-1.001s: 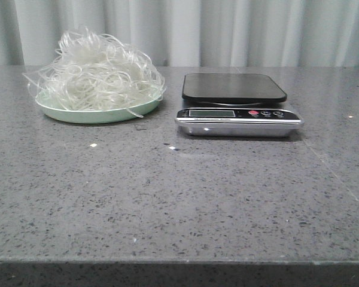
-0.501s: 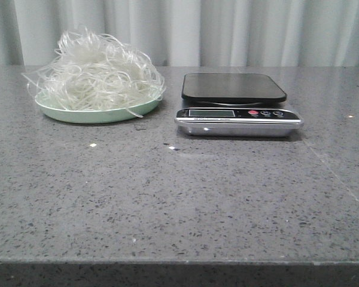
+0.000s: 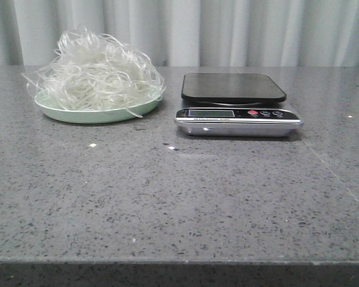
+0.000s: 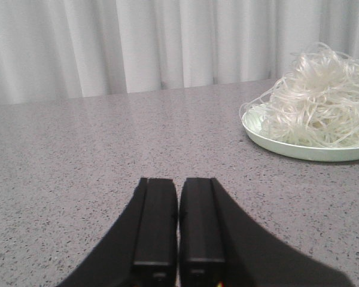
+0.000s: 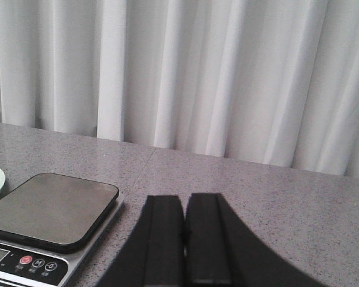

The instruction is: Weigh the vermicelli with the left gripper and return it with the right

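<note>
The vermicelli is a fluffy whitish tangle heaped on a pale green plate at the back left of the table. It also shows in the left wrist view on the plate. The scale with its black platform stands to the right of the plate, and shows in the right wrist view. My left gripper is shut and empty, low over the table, apart from the plate. My right gripper is shut and empty, beside the scale. Neither gripper shows in the front view.
The grey speckled table runs to a front edge near the bottom of the front view. White curtains hang behind. A few small crumbs lie in front of the plate.
</note>
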{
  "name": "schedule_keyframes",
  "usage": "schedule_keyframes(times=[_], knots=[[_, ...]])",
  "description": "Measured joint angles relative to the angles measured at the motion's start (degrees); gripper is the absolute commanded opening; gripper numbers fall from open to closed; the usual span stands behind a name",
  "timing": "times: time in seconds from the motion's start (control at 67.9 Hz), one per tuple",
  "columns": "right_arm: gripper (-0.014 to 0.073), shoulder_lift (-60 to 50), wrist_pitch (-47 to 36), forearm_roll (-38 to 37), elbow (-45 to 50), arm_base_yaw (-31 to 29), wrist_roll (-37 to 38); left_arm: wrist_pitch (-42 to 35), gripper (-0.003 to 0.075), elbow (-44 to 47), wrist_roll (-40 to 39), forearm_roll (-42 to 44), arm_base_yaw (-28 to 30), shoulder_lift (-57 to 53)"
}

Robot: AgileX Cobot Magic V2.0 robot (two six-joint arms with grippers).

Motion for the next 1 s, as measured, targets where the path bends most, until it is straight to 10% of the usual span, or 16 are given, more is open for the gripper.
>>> schedule_keyframes(times=[1.001], knots=[[0.015, -5.86, 4.43, -5.82, 7.03, -7.59, 13.32, 0.0, 0.0137, 0.0, 0.0, 0.0, 0.0, 0.0]])
